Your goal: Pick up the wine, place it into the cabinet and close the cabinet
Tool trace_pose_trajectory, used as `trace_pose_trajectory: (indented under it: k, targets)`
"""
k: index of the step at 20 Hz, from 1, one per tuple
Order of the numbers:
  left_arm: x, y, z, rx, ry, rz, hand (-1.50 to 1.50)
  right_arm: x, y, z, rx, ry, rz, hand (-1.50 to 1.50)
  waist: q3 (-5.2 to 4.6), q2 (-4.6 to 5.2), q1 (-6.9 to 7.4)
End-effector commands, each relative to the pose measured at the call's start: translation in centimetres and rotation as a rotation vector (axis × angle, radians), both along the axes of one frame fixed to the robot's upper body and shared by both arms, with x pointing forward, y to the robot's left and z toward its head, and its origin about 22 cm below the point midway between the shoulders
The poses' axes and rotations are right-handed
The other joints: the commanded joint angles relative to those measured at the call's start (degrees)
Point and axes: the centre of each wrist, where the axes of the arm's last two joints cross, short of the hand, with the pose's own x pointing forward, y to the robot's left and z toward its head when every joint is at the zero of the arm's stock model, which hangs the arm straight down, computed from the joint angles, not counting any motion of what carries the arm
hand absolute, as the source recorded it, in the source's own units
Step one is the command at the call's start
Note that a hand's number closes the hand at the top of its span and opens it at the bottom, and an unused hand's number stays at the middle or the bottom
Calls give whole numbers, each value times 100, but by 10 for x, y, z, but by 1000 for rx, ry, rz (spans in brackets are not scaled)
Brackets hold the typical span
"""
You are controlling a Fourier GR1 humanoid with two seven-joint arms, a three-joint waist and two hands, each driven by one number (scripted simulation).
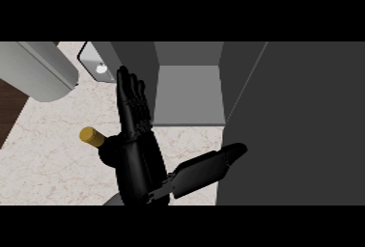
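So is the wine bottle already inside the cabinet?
No, the wine bottle lies on the marble counter, left of the open cabinet, partly hidden behind the left hand.

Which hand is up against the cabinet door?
Neither hand, as far as can be seen. The left hand stands apart, fingers straight, beside the wine.

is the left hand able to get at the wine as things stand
Probably yes. The left hand is open, fingers straight, right beside the wine, whose cork end shows just to its left on the counter. Nothing lies between them; the hand hides most of the bottle.
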Motion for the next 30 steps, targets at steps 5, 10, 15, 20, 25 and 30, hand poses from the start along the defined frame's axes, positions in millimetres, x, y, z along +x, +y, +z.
trace_pose_trajectory:
  k: [5,10,15,20,25,30]
  targets:
    - [-4,3,8,-62,9,101,-150,-20,-4,29,-1,-30,-17,-150,-3,-7,19]
    - [-10,12,24,-69,31,138,-150,-11,3,23,15,-22,-21,-150,0,-7,28]
    - [-37,28,19,-46,33,188,-150,-22,-3,31,-3,-30,-34,-150,-4,-1,27]
    - [-40,54,34,-45,46,225,-150,-32,-1,36,-3,-32,-30,-150,-8,6,4]
    - [-62,65,29,-68,83,271,-150,-26,0,33,6,-42,-44,-150,-6,6,24]
    - [-56,76,17,-91,128,269,-150,-19,-2,32,-8,-58,-26,-150,-7,18,8]
